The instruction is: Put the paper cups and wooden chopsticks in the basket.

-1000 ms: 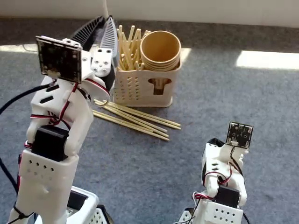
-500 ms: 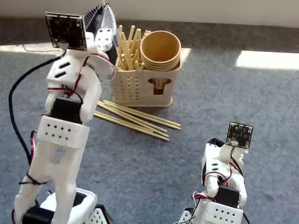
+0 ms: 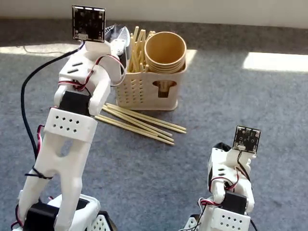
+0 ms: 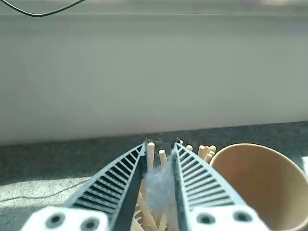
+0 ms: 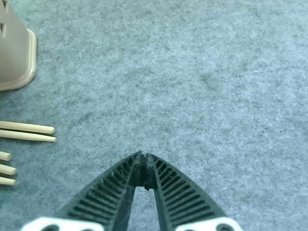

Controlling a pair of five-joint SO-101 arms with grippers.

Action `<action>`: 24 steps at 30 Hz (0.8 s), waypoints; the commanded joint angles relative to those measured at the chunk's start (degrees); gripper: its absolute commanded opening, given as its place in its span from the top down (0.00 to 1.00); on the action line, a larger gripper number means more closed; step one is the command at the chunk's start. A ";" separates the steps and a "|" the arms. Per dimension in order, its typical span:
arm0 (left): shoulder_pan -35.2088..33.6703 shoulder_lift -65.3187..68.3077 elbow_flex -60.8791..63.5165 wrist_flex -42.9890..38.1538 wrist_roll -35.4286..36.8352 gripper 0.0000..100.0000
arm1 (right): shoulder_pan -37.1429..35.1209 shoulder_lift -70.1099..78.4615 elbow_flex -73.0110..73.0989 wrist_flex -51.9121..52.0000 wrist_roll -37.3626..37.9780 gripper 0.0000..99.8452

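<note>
A cream basket stands at the back of the grey carpet. It holds stacked paper cups and a bundle of wooden chopsticks. Several more chopsticks lie loose on the carpet in front of it. My left gripper hovers at the basket's left top; in its wrist view the left gripper is narrowly open, and chopstick tips and a cup rim show beyond it. My right gripper is shut with nothing in it, low over bare carpet.
The right arm sits folded at the front right. In its wrist view the ends of the loose chopsticks and a corner of the basket lie off to one side. Open carpet lies between the arms.
My left arm has come down and swung right, bringing its gripper from beside the basket to over the chopstick bundle, with the jaws wider than before. The right arm has not moved.
</note>
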State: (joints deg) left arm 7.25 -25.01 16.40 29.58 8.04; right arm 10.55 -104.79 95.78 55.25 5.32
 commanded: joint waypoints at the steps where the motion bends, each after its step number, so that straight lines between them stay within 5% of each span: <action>1: -0.84 -4.26 -8.13 6.24 0.44 0.92 | 0.57 -0.48 7.87 -1.54 -0.09 0.99; 11: -2.95 -7.34 -19.56 20.40 0.53 0.92 | 0.66 -0.48 7.87 -1.54 -0.09 0.99; 24: -12.35 -10.07 -14.11 32.18 0.18 0.92 | 0.66 -0.48 7.87 -1.54 -0.09 0.99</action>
State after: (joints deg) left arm -4.00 -33.10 1.63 60.44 8.04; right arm 10.55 -104.79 95.78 55.25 5.32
